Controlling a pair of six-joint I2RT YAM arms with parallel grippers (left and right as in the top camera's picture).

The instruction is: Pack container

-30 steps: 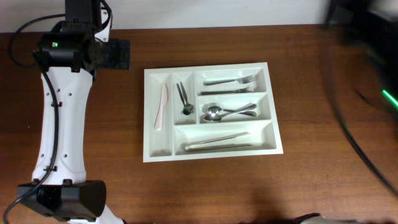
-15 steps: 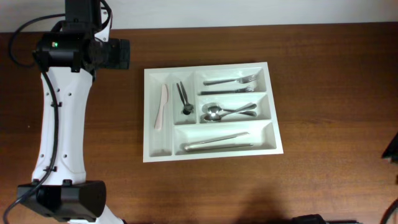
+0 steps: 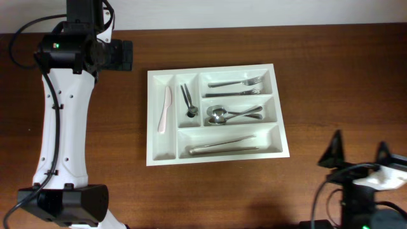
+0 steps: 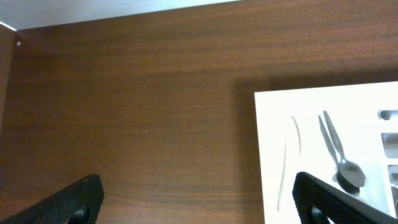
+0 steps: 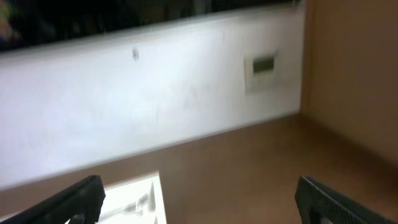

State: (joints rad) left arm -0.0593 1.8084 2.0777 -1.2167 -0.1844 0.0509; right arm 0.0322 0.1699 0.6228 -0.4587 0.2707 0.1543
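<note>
Here's the white cutlery tray (image 3: 163,150), flat in the middle of the worktop (image 3: 318,70), its long side running across between the two arms. Every compartment holds something: a pale knife (image 3: 165,108) in the outer narrow slot, a dark little utensil (image 3: 187,102) beside it (a small spoon, going by the left wrist view), forks (image 3: 236,83) in the far long bay, spoons (image 3: 232,115) in the middle one, tongs (image 3: 222,148) in the near one. The left gripper (image 4: 202,202) hangs spread wide with nothing in it, just off the tray's far corner on its own side, and the tray lies ahead and to one side of it. The right gripper (image 3: 357,154) is spread and empty too, off the near corner on the opposite side with bare wood between. Its own camera is blurred and catches only a scrap of tray. From above, the left looks the nearer arm. I spot no loose cutlery out here, so the packing looks about finished.
</note>
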